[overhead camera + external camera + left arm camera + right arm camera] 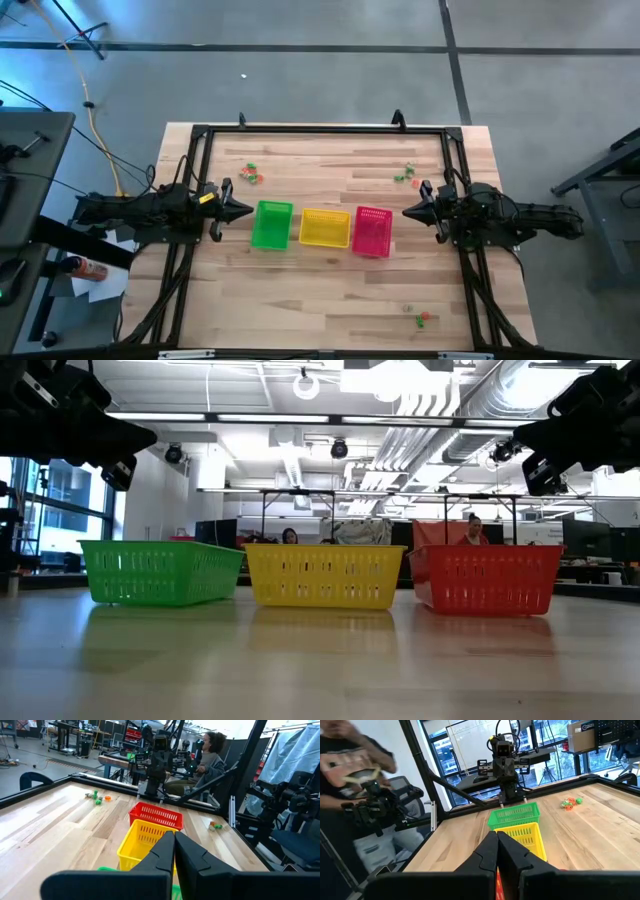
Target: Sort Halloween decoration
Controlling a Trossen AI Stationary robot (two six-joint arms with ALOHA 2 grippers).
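Trinkets [251, 174] lie scattered well apart from the closed, empty left tool [246, 210] and right tool [408, 211].

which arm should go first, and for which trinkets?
Either could, probably. Left gripper, shut, sits beside the green basket, nearest the trinkets in that far corner. Right gripper, also shut, is about as near its own far cluster.

A light wooden bench [330, 290] carries three plastic baskets in a row across its middle: a green basket [271, 224], a yellow basket [325, 228] just beside it, and a pink basket [372, 230] at the other end. A black metal frame [320, 129] runs along the bench's edges. Beyond the bench sits a person [210, 762] in dark clothing.
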